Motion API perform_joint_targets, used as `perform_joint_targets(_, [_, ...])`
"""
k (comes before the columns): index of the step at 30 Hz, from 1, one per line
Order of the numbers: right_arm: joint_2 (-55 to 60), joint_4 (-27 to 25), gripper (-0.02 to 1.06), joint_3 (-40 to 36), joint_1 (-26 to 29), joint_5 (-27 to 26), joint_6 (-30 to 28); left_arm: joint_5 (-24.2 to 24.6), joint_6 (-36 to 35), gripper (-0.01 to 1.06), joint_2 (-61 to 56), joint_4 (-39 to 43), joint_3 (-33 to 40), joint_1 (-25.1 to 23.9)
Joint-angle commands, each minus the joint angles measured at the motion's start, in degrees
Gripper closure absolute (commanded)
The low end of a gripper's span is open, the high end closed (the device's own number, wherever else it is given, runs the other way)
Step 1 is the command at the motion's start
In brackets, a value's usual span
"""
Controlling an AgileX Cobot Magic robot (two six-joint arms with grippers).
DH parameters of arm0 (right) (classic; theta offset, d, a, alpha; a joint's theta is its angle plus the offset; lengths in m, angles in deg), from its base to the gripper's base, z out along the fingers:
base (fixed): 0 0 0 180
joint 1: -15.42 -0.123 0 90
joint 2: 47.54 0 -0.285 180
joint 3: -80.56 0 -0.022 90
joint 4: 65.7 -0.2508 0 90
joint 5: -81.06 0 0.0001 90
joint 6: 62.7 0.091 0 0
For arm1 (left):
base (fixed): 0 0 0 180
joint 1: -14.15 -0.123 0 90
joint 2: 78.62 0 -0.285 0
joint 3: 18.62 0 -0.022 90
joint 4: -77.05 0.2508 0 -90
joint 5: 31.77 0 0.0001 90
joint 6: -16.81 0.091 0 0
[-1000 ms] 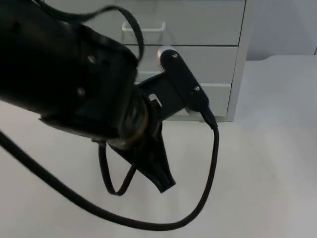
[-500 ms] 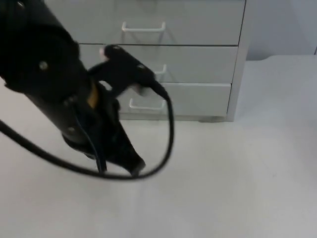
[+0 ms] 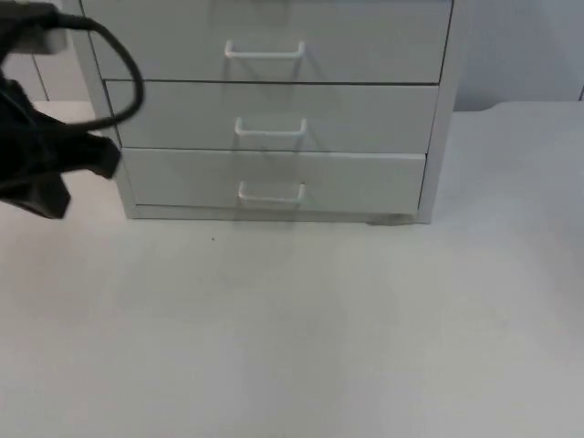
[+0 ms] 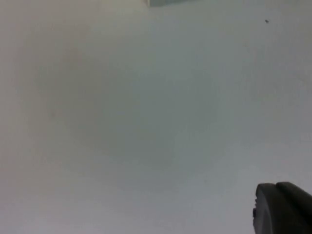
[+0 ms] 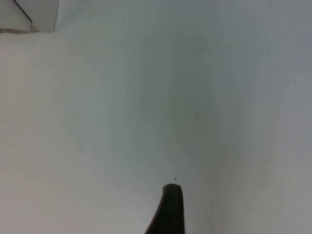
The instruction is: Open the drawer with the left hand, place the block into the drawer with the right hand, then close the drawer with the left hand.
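Observation:
A light grey drawer cabinet (image 3: 274, 100) stands at the back of the white table. Its three drawers all sit flush and shut, each with a white handle: top (image 3: 265, 50), middle (image 3: 270, 129), bottom (image 3: 271, 192). My left arm's black end (image 3: 55, 169) hangs at the table's left side, level with the cabinet's left edge and apart from the handles. In the left wrist view the left gripper (image 4: 282, 209) hovers over bare table, with a cabinet corner (image 4: 165, 2) beyond it. My right gripper (image 5: 168, 209) also hangs over bare table, a cabinet corner (image 5: 29, 14) far ahead.
White table top (image 3: 301, 328) stretches in front of the cabinet. The grey partition wall (image 3: 520, 46) rises to the cabinet's right, with more table (image 3: 511, 164) beside it.
My left arm has swung from the middle of the picture back to its left edge, uncovering the cabinet's drawers and the table in front.

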State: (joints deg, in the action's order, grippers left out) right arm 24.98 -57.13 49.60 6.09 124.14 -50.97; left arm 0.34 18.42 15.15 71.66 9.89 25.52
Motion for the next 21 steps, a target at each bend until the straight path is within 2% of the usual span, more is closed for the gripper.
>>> perform_joint_targets(1, [-0.4, 0.2, 0.34, -0.1, 0.2, -0.4, -0.7, 1.6, 1.6, 1.05, -3.2, -3.0, 0.4, -2.8])
perform_joint_targets(7, [-0.4, 0.2, 0.34, -0.1, 0.2, -0.4, -0.7, 1.9, 1.6, 1.05, -9.0, -3.5, 0.4, -6.8])
perform_joint_targets(15, [-0.4, 0.2, 0.34, -0.1, 0.2, -0.4, -0.7, 2.3, 1.6, 1.05, -16.1, -3.4, 0.4, -8.8])
perform_joint_targets(17, [-0.4, 0.2, 0.34, -0.1, 0.2, -0.4, -0.7, 3.1, 1.6, 0.97, -18.2, -3.2, 0.4, -8.8])
perform_joint_targets(18, [-0.4, 0.2, 0.34, -0.1, 0.2, -0.4, -0.7, 3.7, 1.6, 0.87, -19.2, -3.2, 0.4, -8.8])
perform_joint_targets(19, [-0.4, 0.2, 0.34, -0.1, 0.2, -0.4, -0.7, 3.7, 1.6, 0.87, -19.2, -3.2, 0.4, -8.8])
perform_joint_targets(21, [-0.4, 0.2, 0.34, -0.1, 0.2, -0.4, -0.7, 5.1, 1.6, 0.57, -21.2, -3.2, 0.4, -8.8])
